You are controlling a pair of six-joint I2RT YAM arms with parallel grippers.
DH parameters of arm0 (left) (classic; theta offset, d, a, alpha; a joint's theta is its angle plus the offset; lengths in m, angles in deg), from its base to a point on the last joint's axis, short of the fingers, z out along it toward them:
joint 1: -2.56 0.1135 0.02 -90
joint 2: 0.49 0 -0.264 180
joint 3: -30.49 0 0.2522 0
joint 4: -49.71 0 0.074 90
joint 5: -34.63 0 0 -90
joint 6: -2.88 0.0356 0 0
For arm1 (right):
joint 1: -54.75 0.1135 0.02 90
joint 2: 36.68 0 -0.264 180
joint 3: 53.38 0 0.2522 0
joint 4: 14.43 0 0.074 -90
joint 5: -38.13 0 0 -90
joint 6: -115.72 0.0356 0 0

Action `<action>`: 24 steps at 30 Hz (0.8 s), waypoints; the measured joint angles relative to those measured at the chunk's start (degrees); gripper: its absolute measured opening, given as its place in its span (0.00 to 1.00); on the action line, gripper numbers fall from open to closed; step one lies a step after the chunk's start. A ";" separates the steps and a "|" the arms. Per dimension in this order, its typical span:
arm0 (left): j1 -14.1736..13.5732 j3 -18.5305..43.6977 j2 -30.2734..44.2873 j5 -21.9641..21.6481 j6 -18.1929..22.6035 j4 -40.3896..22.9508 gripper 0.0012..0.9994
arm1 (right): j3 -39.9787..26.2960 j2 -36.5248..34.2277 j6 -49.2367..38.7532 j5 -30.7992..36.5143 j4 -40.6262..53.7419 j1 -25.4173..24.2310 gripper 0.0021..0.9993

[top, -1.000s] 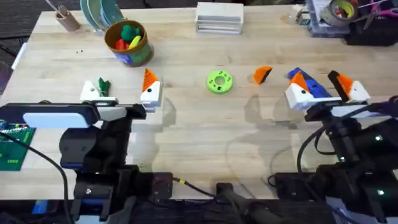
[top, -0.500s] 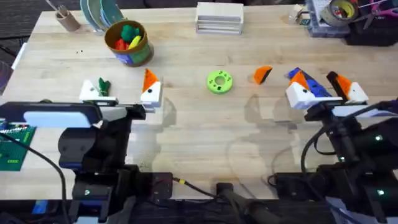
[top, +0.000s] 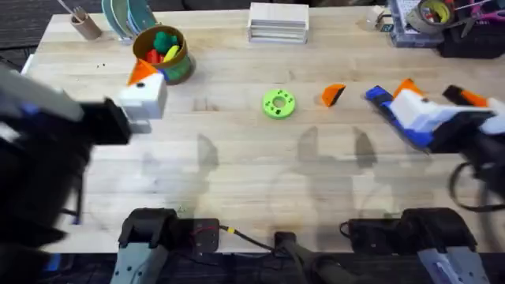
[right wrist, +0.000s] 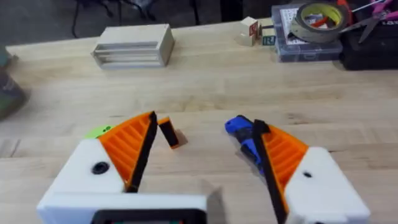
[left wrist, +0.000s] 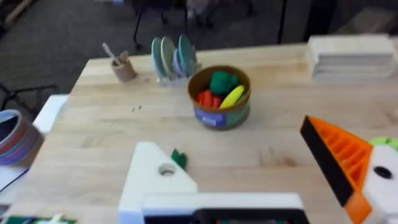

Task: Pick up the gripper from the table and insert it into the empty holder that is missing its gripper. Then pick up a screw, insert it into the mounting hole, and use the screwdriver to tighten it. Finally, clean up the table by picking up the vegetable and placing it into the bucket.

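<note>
Orange wedge: the loose gripper (top: 333, 95) lies on the bare wooden worktop (top: 237, 150), between the green ring (top: 278, 103) and the blue screwdriver (top: 379, 96); untouched.
Holder: the plain white base (left wrist: 155, 180) on the left gripper (left wrist: 249, 180), its screw hole open; its partner finger carries an orange pad (left wrist: 336, 158).
Left jaws: apart, empty, raised near the bucket (top: 162, 54).
Right gripper (right wrist: 205, 168): jaws apart, empty; both ribbed pads fitted, the wedge seen between them farther off.
Vegetable: dark green piece (left wrist: 178, 158) on the worktop just beyond the holder; not yet in the bucket.
Step in hand, as judged: the right arm moves away from the wedge.
Handling advice: come down square over the wedge, close across its narrow sides, keep clear of the screwdriver beside it, and keep its dark end free for seating.
</note>
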 joint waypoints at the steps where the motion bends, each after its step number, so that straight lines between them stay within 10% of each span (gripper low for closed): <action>1: 0.00 3.18 2.94 -0.53 0.81 -2.81 0.99 | -3.52 -2.40 -0.32 0.00 2.50 0.00 0.99; 9: 0.00 22.14 25.22 -3.07 7.34 -17.80 0.99 | -22.97 -19.63 -3.05 -0.02 15.72 0.00 0.99; 19: 0.00 23.64 38.13 -3.21 8.68 -19.74 0.99 | -25.29 -24.44 -3.45 -0.02 16.32 0.00 0.99; 24: 1.70 23.64 42.78 -3.15 2.69 -21.26 0.99 | -25.31 -24.44 -3.45 -0.02 16.30 0.00 0.99</action>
